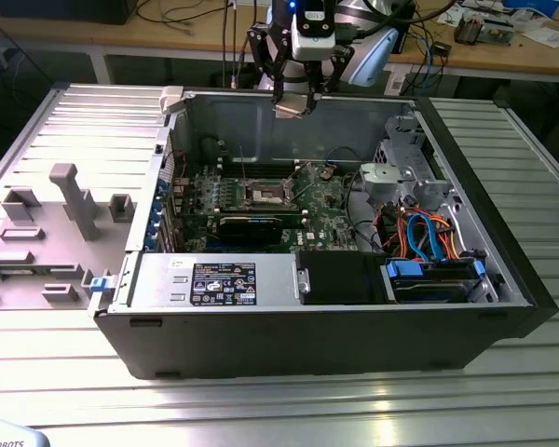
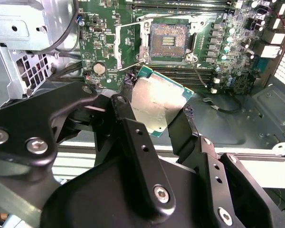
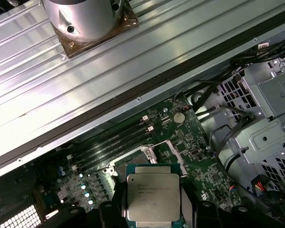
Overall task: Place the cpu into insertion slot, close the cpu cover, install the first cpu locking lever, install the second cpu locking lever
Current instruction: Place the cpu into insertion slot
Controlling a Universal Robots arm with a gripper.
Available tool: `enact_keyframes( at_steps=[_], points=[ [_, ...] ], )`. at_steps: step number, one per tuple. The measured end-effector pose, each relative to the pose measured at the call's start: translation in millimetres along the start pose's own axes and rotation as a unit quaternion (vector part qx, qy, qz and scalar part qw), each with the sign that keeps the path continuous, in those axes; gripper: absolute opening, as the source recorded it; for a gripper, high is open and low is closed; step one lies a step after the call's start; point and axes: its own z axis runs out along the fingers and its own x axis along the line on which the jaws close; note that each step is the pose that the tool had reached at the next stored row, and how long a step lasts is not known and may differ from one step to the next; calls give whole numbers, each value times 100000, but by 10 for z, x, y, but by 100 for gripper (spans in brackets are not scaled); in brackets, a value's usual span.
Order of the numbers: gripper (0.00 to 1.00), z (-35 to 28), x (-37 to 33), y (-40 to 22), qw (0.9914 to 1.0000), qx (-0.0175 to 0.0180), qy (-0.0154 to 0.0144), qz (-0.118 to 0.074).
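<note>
My gripper (image 1: 292, 108) hangs above the open computer case, over its back wall, shut on the cpu (image 2: 156, 102). The chip is a grey metallic square on a green base, pinched by its edges between the two black fingers (image 2: 128, 116). In the first wrist view the cpu (image 3: 153, 197) sits between the fingers, face towards the camera. The insertion slot (image 2: 168, 40) lies bare on the green motherboard (image 1: 321, 219), dark-centred with a silver rim, well below the chip. The cpu cover (image 2: 127, 43) looks swung open beside the slot. In the exterior view the insertion slot (image 1: 265, 194) lies below and slightly towards that view's left of the gripper.
The black case (image 1: 307, 345) walls in the board on all sides. A power supply (image 1: 214, 282) runs along its front and a drive cage (image 1: 405, 177) with orange and blue cables (image 1: 429, 237) fills its right. A grey fixture tray (image 1: 51, 233) lies on the ribbed metal table (image 1: 279, 410).
</note>
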Motion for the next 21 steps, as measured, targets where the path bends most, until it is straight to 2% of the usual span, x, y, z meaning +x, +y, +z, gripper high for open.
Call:
enact_keyframes(
  at_steps=[4,9,12,21],
  points=[
    [55,0,0,0,100000,-6,-24,249],
    [55,7,7,-4,99944,-46,-292,3324],
    [55,8,27,-15,99928,-74,-333,3786],
    [55,7,28,-16,99923,-55,-352,3920]
  ],
)
